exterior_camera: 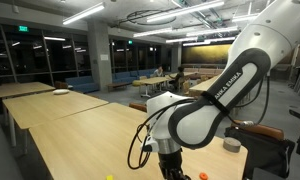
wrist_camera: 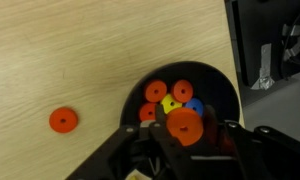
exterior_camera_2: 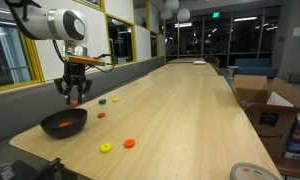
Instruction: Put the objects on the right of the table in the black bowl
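Observation:
My gripper (wrist_camera: 183, 140) is shut on an orange disc (wrist_camera: 183, 126) and holds it just above the black bowl (wrist_camera: 215, 80). The bowl holds several discs: orange, one yellow, one blue. Another orange disc (wrist_camera: 62, 120) lies on the pale table (wrist_camera: 70, 50) beside the bowl. In an exterior view the gripper (exterior_camera_2: 75, 97) hangs over the bowl (exterior_camera_2: 64, 123) near the table's near end. A tiny orange piece (exterior_camera_2: 100, 115) lies just past the bowl, and an orange disc (exterior_camera_2: 128, 143) sits next to a yellow one (exterior_camera_2: 106, 148) at the front. The gripper (exterior_camera: 170, 165) also shows in an exterior view.
A green piece (exterior_camera_2: 103, 101) and a yellow piece (exterior_camera_2: 114, 99) lie farther along the table. Open cardboard boxes (exterior_camera_2: 265, 105) stand beside the table's far side. A tape roll (exterior_camera: 231, 145) rests on the pale table. A white dish (exterior_camera: 60, 91) sits on a far table.

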{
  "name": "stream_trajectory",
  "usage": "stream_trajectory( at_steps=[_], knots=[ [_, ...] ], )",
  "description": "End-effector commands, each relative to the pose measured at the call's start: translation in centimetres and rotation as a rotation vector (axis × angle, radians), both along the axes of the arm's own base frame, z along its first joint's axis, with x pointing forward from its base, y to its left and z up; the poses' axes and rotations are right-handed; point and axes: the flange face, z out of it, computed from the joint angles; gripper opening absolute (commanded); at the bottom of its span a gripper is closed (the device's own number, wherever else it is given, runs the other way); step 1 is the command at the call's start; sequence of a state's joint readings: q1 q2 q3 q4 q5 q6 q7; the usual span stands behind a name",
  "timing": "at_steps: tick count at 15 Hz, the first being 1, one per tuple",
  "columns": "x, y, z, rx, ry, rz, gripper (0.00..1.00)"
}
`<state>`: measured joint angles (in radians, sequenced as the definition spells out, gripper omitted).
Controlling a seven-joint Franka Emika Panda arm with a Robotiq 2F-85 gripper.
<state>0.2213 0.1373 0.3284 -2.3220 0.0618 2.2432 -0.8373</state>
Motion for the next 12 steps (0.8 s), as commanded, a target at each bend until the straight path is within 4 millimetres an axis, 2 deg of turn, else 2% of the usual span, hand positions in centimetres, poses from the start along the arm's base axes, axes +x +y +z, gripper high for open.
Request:
stream_trajectory(
  at_steps=[1, 7, 8, 9, 12],
  knots=[
    [-0.46, 0.21, 1.13, 0.112, -0.045, -0.009, 0.26],
    [-0.81, 0.22, 0.87, 0.179, -0.043, -0.034, 0.26],
    [-0.84, 0.19, 0.82, 0.183, -0.034, -0.045, 0.67],
    [-0.82, 0.12, 0.85, 0.188, -0.028, -0.05, 0.68],
    [-0.78, 0.04, 1.09, 0.201, -0.019, -0.069, 0.88]
  ],
)
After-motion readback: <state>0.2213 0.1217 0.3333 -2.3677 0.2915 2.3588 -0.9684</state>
